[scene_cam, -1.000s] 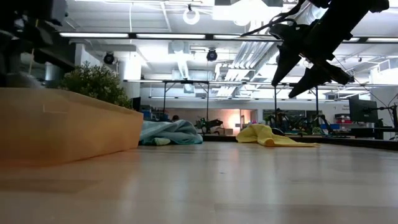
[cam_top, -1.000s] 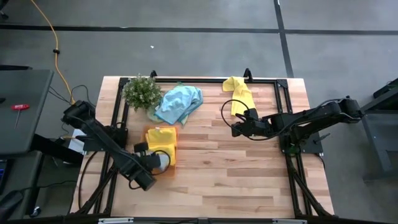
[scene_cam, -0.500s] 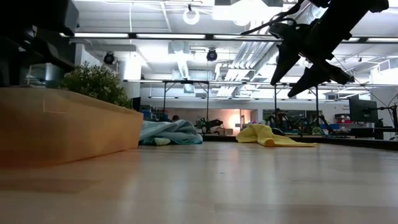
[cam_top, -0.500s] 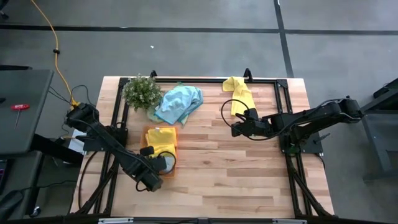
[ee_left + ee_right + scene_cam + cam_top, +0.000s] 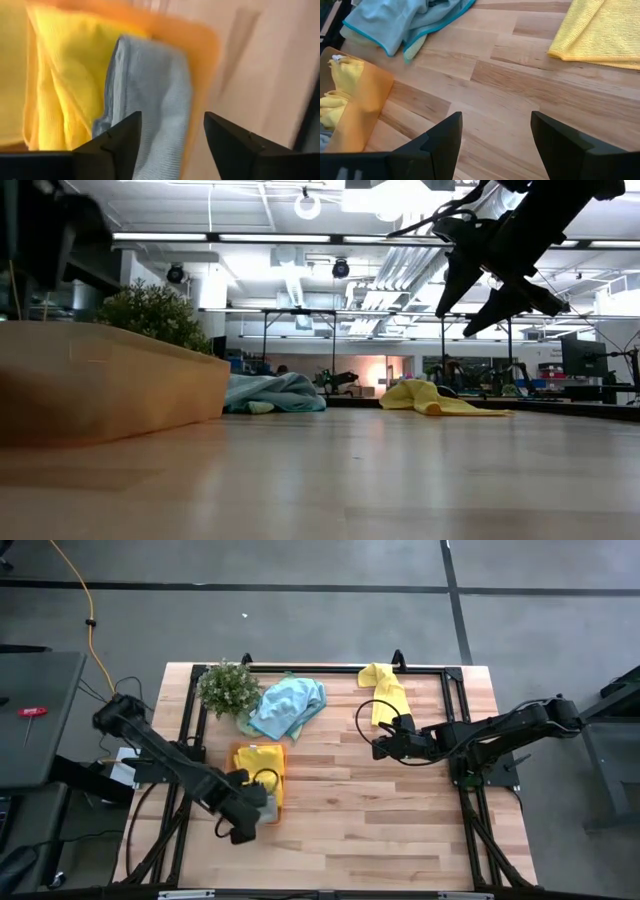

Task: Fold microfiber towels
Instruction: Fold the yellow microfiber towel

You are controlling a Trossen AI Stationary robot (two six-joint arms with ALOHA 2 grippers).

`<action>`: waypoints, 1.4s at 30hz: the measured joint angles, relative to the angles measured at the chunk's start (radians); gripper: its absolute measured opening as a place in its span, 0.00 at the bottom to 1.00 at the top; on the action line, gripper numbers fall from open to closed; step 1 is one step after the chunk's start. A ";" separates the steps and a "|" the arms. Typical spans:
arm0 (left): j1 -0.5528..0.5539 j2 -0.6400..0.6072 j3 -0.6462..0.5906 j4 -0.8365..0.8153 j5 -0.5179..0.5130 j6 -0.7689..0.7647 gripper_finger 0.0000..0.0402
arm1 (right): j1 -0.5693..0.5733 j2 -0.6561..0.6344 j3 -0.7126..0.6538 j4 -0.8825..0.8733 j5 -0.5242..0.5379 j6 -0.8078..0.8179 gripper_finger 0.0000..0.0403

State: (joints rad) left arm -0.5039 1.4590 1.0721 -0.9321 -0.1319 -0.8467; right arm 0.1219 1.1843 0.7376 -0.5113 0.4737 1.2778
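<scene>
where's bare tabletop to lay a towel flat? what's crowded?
Free: the near half of the table, right of the orange tray, and the strip between tray and right gripper. Crowded: the far edge, holding the plant, blue towel pile and yellow towel. The left gripper hovers open over the tray.

Grey towel blurred, lower end hidden behind left gripper's fingers — orange tray cut off at low view's edge.

Left tool has popped open and let go of the grey towel — it's now sitting in the orange tray, I think — and the arm's pulled back a bit.
</scene>
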 joint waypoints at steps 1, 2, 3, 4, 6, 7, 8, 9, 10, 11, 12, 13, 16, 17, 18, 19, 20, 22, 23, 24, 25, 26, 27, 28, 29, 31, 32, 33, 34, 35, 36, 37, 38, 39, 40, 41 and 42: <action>0.004 -0.029 0.001 -0.001 -0.004 0.017 0.54 | 0.000 0.000 0.000 0.001 -0.001 0.000 0.57; 0.010 -0.057 0.001 -0.002 -0.015 0.032 0.55 | 0.000 0.000 0.000 0.002 -0.004 0.000 0.57; 0.015 -0.083 0.002 -0.003 -0.037 0.050 0.55 | 0.000 0.000 0.000 0.002 -0.007 0.000 0.57; 0.016 -0.107 0.002 -0.006 -0.071 0.073 0.56 | 0.000 0.000 0.000 0.002 -0.012 0.000 0.57; 0.016 -0.158 0.001 -0.004 -0.162 0.115 0.56 | 0.000 0.000 0.000 0.007 -0.016 0.000 0.57; 0.016 -0.183 0.001 0.002 -0.218 0.126 0.56 | 0.000 0.000 0.000 0.007 -0.022 -0.002 0.57; 0.020 -0.209 -0.008 0.017 -0.262 0.133 0.56 | 0.000 0.000 0.000 0.011 -0.030 -0.003 0.57; 0.024 -0.236 -0.022 0.027 -0.295 0.136 0.56 | 0.000 0.000 0.000 0.015 -0.038 -0.007 0.57; 0.033 -0.261 -0.042 0.046 -0.320 0.136 0.56 | 0.000 -0.001 0.000 0.016 -0.049 -0.027 0.57; 0.044 -0.289 -0.066 0.089 -0.335 0.136 0.56 | 0.000 -0.005 0.000 0.016 -0.064 -0.054 0.57; 0.059 -0.325 -0.101 0.142 -0.342 0.136 0.56 | 0.000 -0.012 0.000 0.016 -0.070 -0.079 0.57; 0.076 -0.364 -0.139 0.196 -0.347 0.136 0.56 | 0.000 -0.021 0.000 0.015 -0.072 -0.095 0.57; 0.152 -0.477 -0.276 0.511 -0.327 0.176 0.56 | -0.004 -0.072 0.000 0.014 -0.058 -0.134 0.57; 0.185 -0.514 -0.331 0.628 -0.299 0.195 0.56 | -0.012 -0.093 0.000 0.018 -0.051 -0.142 0.57; 0.221 -0.543 -0.386 0.757 -0.265 0.211 0.56 | -0.021 -0.115 0.000 0.018 -0.046 -0.154 0.57; 0.261 -0.561 -0.437 0.891 -0.223 0.219 0.56 | -0.034 -0.138 0.000 0.014 -0.043 -0.161 0.57; 0.302 -0.577 -0.486 1.005 -0.181 0.222 0.56 | -0.051 -0.158 0.000 0.020 -0.038 -0.162 0.57; 0.378 -0.596 -0.569 1.177 -0.117 0.205 0.56 | -0.091 -0.191 0.000 0.012 -0.040 -0.169 0.57; 0.410 -0.595 -0.598 1.259 -0.097 0.186 0.56 | -0.111 -0.202 0.000 0.011 -0.041 -0.183 0.57; 0.439 -0.595 -0.621 1.315 -0.091 0.162 0.56 | -0.132 -0.210 0.000 0.013 -0.047 -0.199 0.57; 0.465 -0.595 -0.639 1.352 -0.088 0.140 0.56 | -0.153 -0.213 0.000 0.009 -0.055 -0.214 0.57; 0.484 -0.593 -0.651 1.389 -0.085 0.124 0.56 | -0.176 -0.214 0.000 -0.001 -0.063 -0.230 0.57; 0.496 -0.589 -0.657 1.418 -0.085 0.117 0.56 | -0.198 -0.213 0.000 -0.019 -0.068 -0.238 0.57; 0.504 -0.586 -0.660 1.439 -0.085 0.117 0.56 | -0.223 -0.207 0.000 -0.033 -0.072 -0.240 0.57; 0.511 -0.584 -0.662 1.451 -0.085 0.117 0.56 | -0.250 -0.200 0.002 -0.049 -0.078 -0.241 0.57; 0.517 -0.583 -0.659 1.464 -0.090 0.122 0.56 | -0.310 -0.171 0.001 -0.118 -0.085 -0.268 0.57; 0.518 -0.583 -0.658 1.466 -0.095 0.122 0.56 | -0.343 -0.152 0.001 -0.139 -0.096 -0.288 0.57; 0.518 -0.583 -0.657 1.466 -0.096 0.122 0.56 | -0.379 -0.131 0.001 -0.167 -0.109 -0.307 0.57; 0.518 -0.583 -0.657 1.466 -0.097 0.121 0.56 | -0.413 -0.110 0.001 -0.195 -0.114 -0.321 0.57; 0.518 -0.583 -0.657 1.464 -0.100 0.121 0.56 | -0.448 -0.087 0.001 -0.204 -0.123 -0.341 0.57; 0.518 -0.583 -0.656 1.463 -0.103 0.121 0.56 | -0.485 -0.060 0.001 -0.205 -0.139 -0.365 0.57; 0.518 -0.583 -0.656 1.463 -0.104 0.121 0.56 | -0.518 -0.036 0.001 -0.203 -0.156 -0.396 0.57; 0.518 -0.583 -0.656 1.462 -0.104 0.121 0.56 | -0.552 -0.013 0.001 -0.196 -0.173 -0.431 0.57; 0.518 -0.583 -0.656 1.458 -0.104 0.118 0.56 | -0.581 0.014 0.001 -0.180 -0.187 -0.458 0.57; 0.518 -0.583 -0.656 1.454 -0.104 0.117 0.56 | -0.608 0.041 0.001 -0.164 -0.199 -0.485 0.57; 0.518 -0.583 -0.656 1.452 -0.104 0.117 0.56 | -0.631 0.063 0.001 -0.157 -0.205 -0.513 0.57; 0.518 -0.583 -0.656 1.453 -0.104 0.117 0.56 | -0.654 0.087 0.001 -0.150 -0.214 -0.544 0.57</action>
State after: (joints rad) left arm 0.0139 0.8764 0.4156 0.5206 -0.2363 -0.7296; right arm -0.5318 1.2717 0.7387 -0.6614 0.2597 0.7334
